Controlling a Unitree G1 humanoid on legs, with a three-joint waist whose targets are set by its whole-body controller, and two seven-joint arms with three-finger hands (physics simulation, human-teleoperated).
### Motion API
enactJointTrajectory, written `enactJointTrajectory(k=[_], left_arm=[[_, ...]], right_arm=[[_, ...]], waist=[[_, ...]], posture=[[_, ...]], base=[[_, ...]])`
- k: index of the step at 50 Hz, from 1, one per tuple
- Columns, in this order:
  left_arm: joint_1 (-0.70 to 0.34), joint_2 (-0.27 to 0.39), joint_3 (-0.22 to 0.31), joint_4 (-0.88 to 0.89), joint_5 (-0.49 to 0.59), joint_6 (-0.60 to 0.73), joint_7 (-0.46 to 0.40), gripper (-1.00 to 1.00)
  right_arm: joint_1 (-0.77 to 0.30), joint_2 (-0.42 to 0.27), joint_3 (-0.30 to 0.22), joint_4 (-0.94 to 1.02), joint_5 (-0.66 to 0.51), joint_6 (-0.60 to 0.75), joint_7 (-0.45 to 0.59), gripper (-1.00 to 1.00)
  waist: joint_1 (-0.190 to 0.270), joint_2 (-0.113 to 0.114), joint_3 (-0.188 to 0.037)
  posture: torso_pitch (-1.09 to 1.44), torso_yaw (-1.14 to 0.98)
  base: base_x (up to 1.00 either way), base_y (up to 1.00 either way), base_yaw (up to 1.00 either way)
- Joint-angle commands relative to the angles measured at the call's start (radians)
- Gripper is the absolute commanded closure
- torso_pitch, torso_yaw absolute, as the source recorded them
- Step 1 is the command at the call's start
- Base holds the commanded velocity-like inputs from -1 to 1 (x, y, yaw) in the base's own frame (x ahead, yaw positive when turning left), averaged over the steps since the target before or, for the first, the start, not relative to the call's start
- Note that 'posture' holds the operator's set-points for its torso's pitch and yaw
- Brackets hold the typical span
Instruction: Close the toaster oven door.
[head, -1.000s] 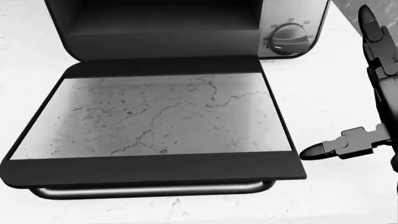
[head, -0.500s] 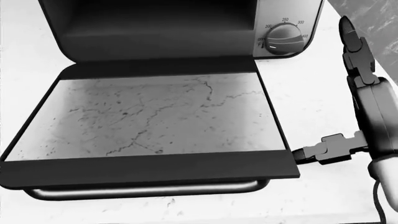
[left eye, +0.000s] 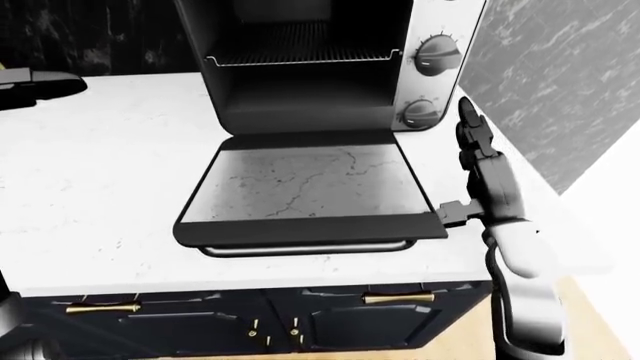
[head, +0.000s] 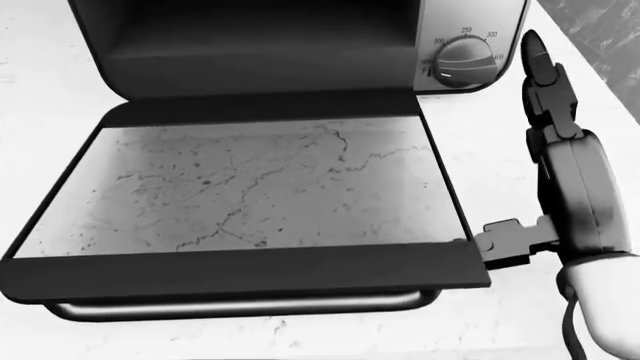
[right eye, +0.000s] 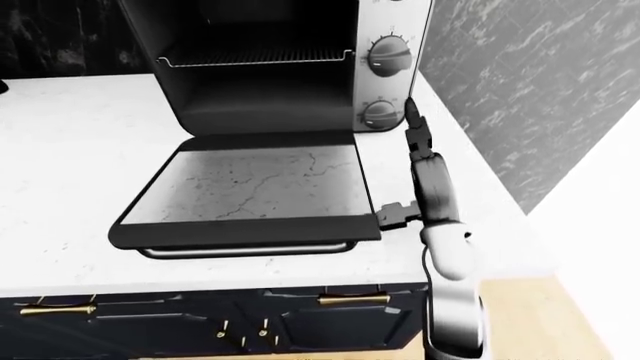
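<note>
The toaster oven (left eye: 300, 82) stands on a white counter with its door (head: 250, 187) folded down flat and fully open. The door's glass shows the marble beneath, and its metal handle bar (head: 240, 306) runs along the bottom edge. My right hand (head: 522, 150) is open just right of the door. Its fingers (head: 545, 82) point up the view beside the lower knob (head: 462, 60). Its thumb (head: 510, 241) sticks out left and meets the door's bottom right corner. A dark tapered shape (left eye: 45, 84) at the left-eye view's left edge may be my left hand.
The white marble counter (left eye: 100, 165) ends just below the door handle, with dark cabinet fronts and brass pulls (left eye: 400, 298) beneath. A grey marbled wall (left eye: 560, 75) rises on the right. The oven rack (left eye: 300, 45) shows inside the cavity.
My right hand has moved left toward the door, from apart to thumb against its right corner. The door has stayed flat. The view shifted slightly.
</note>
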Motion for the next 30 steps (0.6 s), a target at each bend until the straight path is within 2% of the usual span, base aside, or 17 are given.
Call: enactJointTrajectory(k=[1,7,10,13,30], left_arm=[[-0.028,0.023,0.014,-0.027,0.001,-0.026,0.002,-1.0],[-0.028,0.026,0.016,-0.023,0.0,-0.03,0.001,-1.0],[-0.024,0.024,0.015,-0.021,0.002,-0.034,0.001,-1.0],[-0.024,0.022,0.015,-0.023,0.003,-0.033,0.001,-1.0],[-0.018,0.023,0.02,-0.027,0.001,-0.031,0.002,-1.0]], right_arm=[[-0.04,-0.007,0.0,-0.068,0.021,0.004,-0.023,-1.0],[-0.065,0.005,0.005,-0.111,0.059,0.089,-0.054,-1.0],[-0.081,0.018,-0.013,-0.127,0.111,0.162,-0.087,-1.0],[-0.092,0.005,-0.01,-0.142,0.136,0.194,-0.107,-1.0],[-0.215,-0.031,-0.01,-0.146,0.176,0.254,-0.281,-1.0]], waist=[[0.0,0.005,-0.025],[-0.001,0.011,-0.023],[-0.001,0.012,-0.023],[-0.001,0.013,-0.023],[-0.001,0.014,-0.021]], posture=[[0.0,0.0],[0.0,0.0],[0.0,0.0],[0.0,0.0],[0.0,0.0]], base=[[0.0,0.0,0.0],[0.0,0.0,0.0],[0.0,0.0,0.0],[0.0,0.0,0.0],[0.0,0.0,0.0]])
